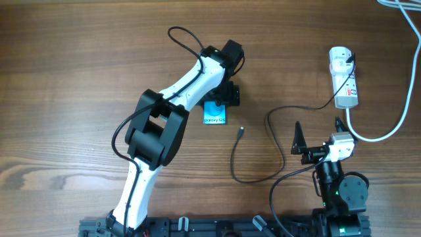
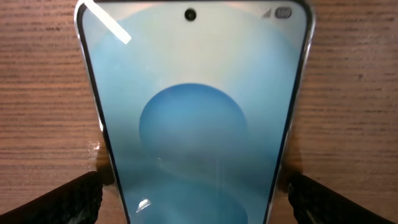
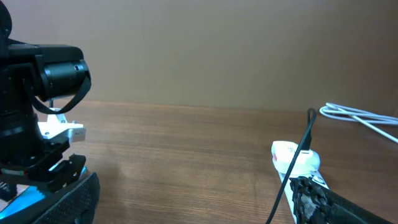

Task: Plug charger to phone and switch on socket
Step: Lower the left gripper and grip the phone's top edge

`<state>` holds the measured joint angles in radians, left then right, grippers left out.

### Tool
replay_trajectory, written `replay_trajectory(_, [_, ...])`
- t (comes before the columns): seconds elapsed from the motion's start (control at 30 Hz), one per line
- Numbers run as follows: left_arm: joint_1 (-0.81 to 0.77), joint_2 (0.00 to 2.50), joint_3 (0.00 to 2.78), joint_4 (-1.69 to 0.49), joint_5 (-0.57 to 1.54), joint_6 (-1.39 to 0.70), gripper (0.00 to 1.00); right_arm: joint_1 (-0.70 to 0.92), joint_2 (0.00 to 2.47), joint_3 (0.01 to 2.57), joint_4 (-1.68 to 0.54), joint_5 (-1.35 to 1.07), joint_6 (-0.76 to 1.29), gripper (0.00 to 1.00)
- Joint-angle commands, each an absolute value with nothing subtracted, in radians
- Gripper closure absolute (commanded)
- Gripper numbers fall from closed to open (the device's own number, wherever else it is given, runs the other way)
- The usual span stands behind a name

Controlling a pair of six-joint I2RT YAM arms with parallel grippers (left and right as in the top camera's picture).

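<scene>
**Pincers.** My left pincer (image 2: 194, 188) stands open to roughly the width of the phone (image 1: 214, 119), with one finger just beside each long edge. A thin strip of worktop (image 1: 79, 79) shows on either side, so I judge it is not yet clamped. My right pincer (image 1: 318, 125) is spread wide and holds nothing.

**Location.** The phone lies flat, screen up, near the middle of the worktop. The charger (image 1: 233, 161) lies in a loose loop between the phone and the right pincer. Its plug tip (image 1: 241, 132) rests free, near the phone's right side but not touching it. Its other end runs to the socket (image 1: 345, 79), which sits toward the far right corner with a white lead (image 1: 378, 138) curving off to the right edge.

**Handling.**
- **Phone:** It is rigid, light and smooth-edged. The glass face looks fragile and the sides slippery. I would hold it across the long edges with moderate pressure.
- **Charger:** The cable is thin and limp and will not push. I would take it just behind the tip, where it is stiffest.

**Appearance.** The phone has a cyan screen with a darker blue disc, a punch-hole camera at the top and a pale metal frame. The charger is slim and black.
</scene>
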<state>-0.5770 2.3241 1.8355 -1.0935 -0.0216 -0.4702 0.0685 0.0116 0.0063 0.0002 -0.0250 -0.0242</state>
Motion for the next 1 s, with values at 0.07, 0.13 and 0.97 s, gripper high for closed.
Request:
replay_trajectory(0.07, [-0.584, 2.357, 1.803, -1.126, -0.080, -0.475, 0.00, 0.064, 0.005, 0.006, 0.003, -0.024, -0.026, 0.00])
replay_trajectory(0.13, [-0.584, 2.357, 1.803, -1.131, -0.080, -0.476, 0.00, 0.064, 0.005, 0.006, 0.003, -0.024, -0.026, 0.00])
replay_trajectory(0.97, [-0.578, 2.357, 1.803, -1.045, 0.010, -0.476, 0.00, 0.064, 0.007, 0.006, 0.003, -0.024, -0.026, 0.00])
